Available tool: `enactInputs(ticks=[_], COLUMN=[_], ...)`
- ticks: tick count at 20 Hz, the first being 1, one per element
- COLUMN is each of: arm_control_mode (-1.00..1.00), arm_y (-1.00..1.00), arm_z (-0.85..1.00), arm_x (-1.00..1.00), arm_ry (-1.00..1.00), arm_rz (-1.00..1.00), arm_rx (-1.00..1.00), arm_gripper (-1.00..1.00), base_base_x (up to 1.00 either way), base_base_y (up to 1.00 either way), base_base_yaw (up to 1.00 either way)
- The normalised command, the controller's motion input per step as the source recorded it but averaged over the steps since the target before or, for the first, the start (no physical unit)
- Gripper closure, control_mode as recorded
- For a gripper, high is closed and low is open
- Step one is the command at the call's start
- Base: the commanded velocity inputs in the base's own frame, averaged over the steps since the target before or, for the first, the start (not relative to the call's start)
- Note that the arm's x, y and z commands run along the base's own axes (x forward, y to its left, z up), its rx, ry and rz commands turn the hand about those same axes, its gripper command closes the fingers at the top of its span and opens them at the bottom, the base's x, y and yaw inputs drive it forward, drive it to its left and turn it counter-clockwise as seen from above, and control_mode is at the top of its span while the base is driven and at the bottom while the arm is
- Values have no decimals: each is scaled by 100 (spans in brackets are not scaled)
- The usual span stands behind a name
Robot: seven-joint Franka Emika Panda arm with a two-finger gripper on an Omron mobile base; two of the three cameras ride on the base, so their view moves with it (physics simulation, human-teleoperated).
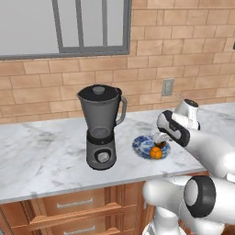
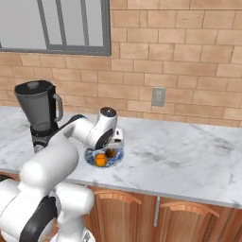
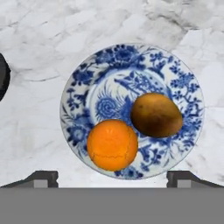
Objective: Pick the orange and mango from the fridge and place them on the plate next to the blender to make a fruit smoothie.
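On the blue-and-white plate (image 3: pixel 131 57) the bright orange (image 3: pixel 113 144) and the dull brown mango (image 3: pixel 156 115) lie side by side, touching or nearly so. My gripper (image 3: pixel 113 177) hovers just above them, open, with nothing between its fingers. From the left base view, the plate (image 1: pixel 140 146) with the orange (image 1: pixel 156 153) sits right of the dark grey blender (image 1: pixel 101 128), and the gripper (image 1: pixel 161 137) hangs over it. The right base view shows the orange (image 2: pixel 100 160), mango (image 2: pixel 111 152), plate (image 2: pixel 90 157) and blender (image 2: pixel 40 113). The fridge is out of view.
The marble counter (image 1: pixel 41 156) stretches left and right of the plate. A brick wall with an outlet (image 1: pixel 167 86) and a window (image 1: pixel 69 27) stands behind. Wooden drawers (image 1: pixel 73 204) run below the counter's front edge.
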Motion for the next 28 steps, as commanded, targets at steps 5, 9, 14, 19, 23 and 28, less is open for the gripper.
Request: enactInputs(ticks=[5,9,14,19,23,28], arm_control_mode=[-100,-100,-100,-100,-100,-100], arm_y=[13,6,1,1,0,0], arm_z=[47,86,94,92,77,44], arm_x=[-77,-49,-41,-39,-36,-42], arm_ry=[-11,-11,-8,-7,-6,-8], arm_rz=[-9,-12,-11,-10,-8,-6], arm_rx=[0,0,0,-2,-1,0], arm_gripper=[-100,-100,-100,-100,-100,-100], base_base_x=[0,0,0,0,0,0], base_base_y=[0,0,0,0,0,0], base_base_yaw=[0,0,0,0,0,0])
